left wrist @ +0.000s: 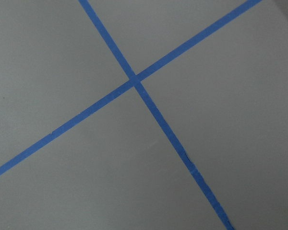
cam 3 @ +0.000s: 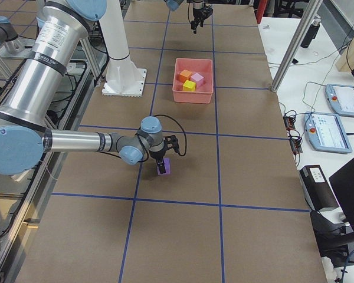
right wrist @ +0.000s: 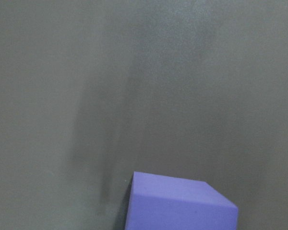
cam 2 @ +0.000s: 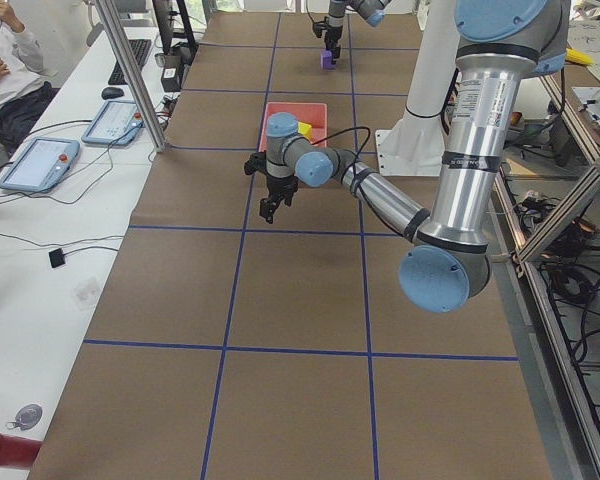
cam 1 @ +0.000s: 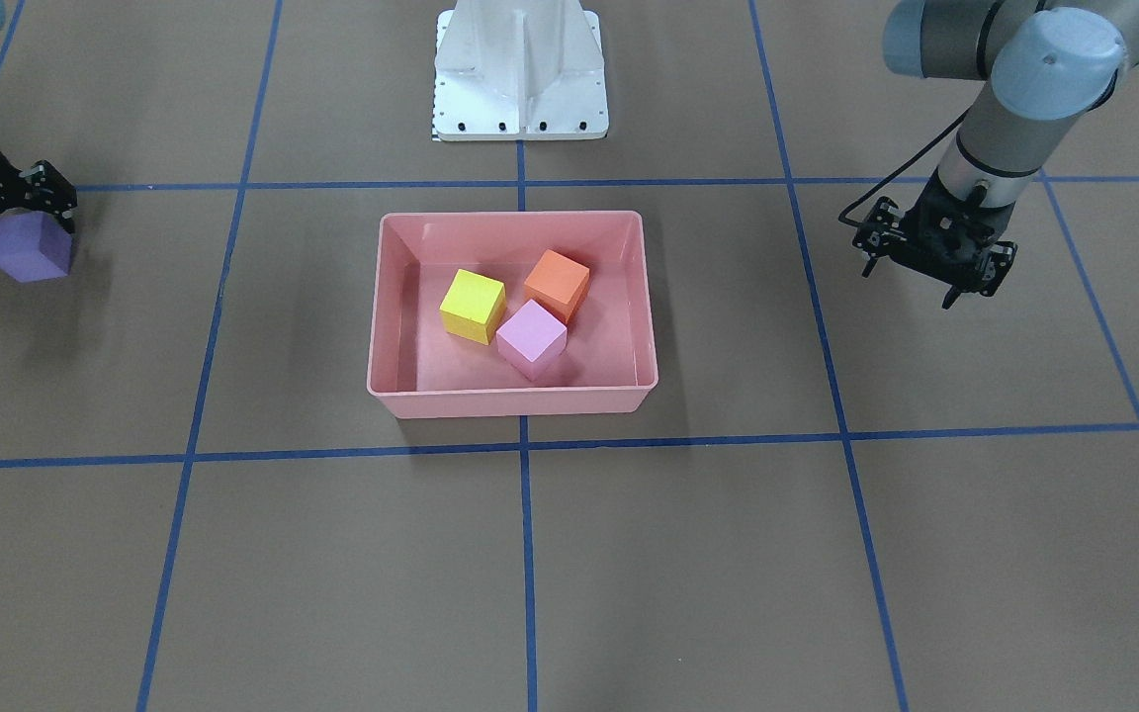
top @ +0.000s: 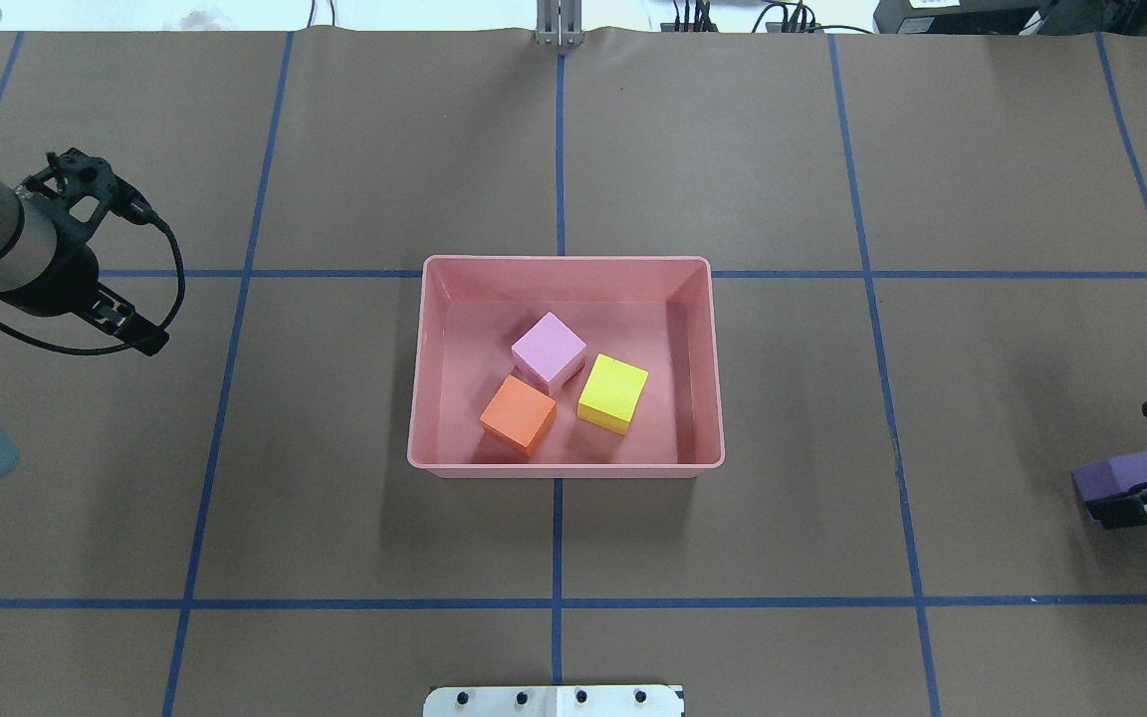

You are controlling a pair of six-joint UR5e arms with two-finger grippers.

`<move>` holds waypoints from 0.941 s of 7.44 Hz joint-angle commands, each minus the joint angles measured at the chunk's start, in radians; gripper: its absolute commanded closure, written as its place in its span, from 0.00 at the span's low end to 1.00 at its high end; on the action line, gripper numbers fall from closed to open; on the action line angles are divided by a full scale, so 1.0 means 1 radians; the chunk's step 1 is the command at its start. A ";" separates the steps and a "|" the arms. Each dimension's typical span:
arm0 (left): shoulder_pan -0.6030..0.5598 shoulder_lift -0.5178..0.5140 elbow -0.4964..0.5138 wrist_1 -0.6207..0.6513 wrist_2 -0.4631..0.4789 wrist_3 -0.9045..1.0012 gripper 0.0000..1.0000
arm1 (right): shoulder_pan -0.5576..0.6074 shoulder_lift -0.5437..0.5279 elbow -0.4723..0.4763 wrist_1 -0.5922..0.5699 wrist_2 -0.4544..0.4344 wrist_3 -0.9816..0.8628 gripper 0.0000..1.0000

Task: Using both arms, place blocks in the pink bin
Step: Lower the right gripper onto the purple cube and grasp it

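The pink bin (cam 1: 510, 400) (top: 564, 465) sits mid-table. It holds the yellow block (cam 1: 473, 305) (top: 613, 392), the orange block (cam 1: 558, 282) (top: 518, 413) and the light pink-lilac block (cam 1: 531, 336) (top: 548, 349). My right gripper (cam 1: 24, 225) (top: 1146, 488) is open around the purple block (cam 1: 31, 249) (top: 1116, 475), far off to the bin's side and a little above the table. The purple block also shows in the right wrist view (right wrist: 180, 203). My left gripper (cam 1: 911, 282) (top: 120, 259) is open and empty, out on the bin's other side.
The white robot base (cam 1: 520, 79) (top: 554, 700) stands behind the bin. Blue tape lines (left wrist: 134, 81) grid the brown table. Side benches with tablets (cam 2: 40, 165) (cam 3: 345, 100) and a metal post (cam 2: 130, 70) lie beyond the table's far edge.
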 commanded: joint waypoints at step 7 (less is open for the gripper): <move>0.011 -0.008 0.008 -0.015 0.000 -0.165 0.00 | 0.195 0.505 0.091 -0.455 0.260 0.198 1.00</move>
